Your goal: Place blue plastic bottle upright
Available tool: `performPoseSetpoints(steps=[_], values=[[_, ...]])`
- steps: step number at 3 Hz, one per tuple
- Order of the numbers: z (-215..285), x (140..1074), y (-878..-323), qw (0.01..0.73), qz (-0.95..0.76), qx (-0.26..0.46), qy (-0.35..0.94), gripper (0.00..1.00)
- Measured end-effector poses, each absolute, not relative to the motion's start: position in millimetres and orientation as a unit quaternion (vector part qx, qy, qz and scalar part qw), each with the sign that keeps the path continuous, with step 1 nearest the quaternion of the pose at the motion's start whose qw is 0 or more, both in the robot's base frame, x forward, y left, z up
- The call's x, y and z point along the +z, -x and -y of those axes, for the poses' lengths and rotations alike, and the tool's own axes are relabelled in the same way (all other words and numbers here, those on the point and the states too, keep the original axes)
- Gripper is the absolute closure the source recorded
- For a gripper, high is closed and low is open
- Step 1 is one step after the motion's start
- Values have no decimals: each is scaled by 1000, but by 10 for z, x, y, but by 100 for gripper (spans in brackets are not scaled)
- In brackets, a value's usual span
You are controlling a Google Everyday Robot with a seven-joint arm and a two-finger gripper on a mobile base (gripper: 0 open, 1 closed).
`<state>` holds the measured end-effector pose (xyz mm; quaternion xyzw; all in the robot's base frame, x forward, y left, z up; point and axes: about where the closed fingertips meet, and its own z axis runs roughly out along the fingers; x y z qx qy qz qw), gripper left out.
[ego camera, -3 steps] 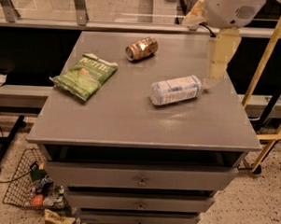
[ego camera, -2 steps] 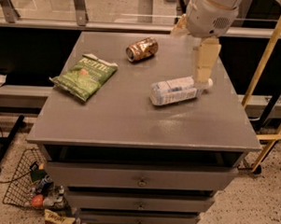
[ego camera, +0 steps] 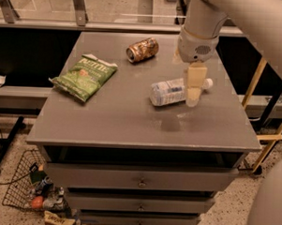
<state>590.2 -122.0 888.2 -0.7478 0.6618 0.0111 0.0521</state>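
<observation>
Since a second ago the gripper point(ego camera: 194, 90) has been carried leftward from beyond the cap end of the blue plastic bottle point(ego camera: 169, 91) and is now set over the bottle's neck end, just short of the white cap point(ego camera: 208, 83), while the bottle itself is seen not to have shifted. The bottle is found lying on its side on the grey cabinet top point(ego camera: 131, 125), toward the right edge, with its cap pointed to the right and slightly away from the camera. The gripper is presented edge-on as a single pale slab hanging from the arm's wrist point(ego camera: 198, 42), so whether it is open or closed cannot be told, and no grasp on the bottle can be confirmed; it appears to be at or just above the bottle, though contact is hard to judge from this angle. A brown-gold can point(ego camera: 142, 49) is left on its side well behind the bottle, and a green chip bag point(ego camera: 84, 76) lies flat to the left, both well apart from the work. The task is judged to be at the approach stage only: the bottle has yet to be gripped, lifted, turned onto its base and released standing.
</observation>
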Motion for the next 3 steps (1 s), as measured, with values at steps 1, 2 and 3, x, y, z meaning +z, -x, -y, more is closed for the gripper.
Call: performPoseSetpoints(steps=[1,2,3], values=[[1324,8618,-5939,25,-686,18,727,0],[1396,8485,-6000,16,-697,23,717,0],[1404,8441,-6048,22,-693,31,719,0]])
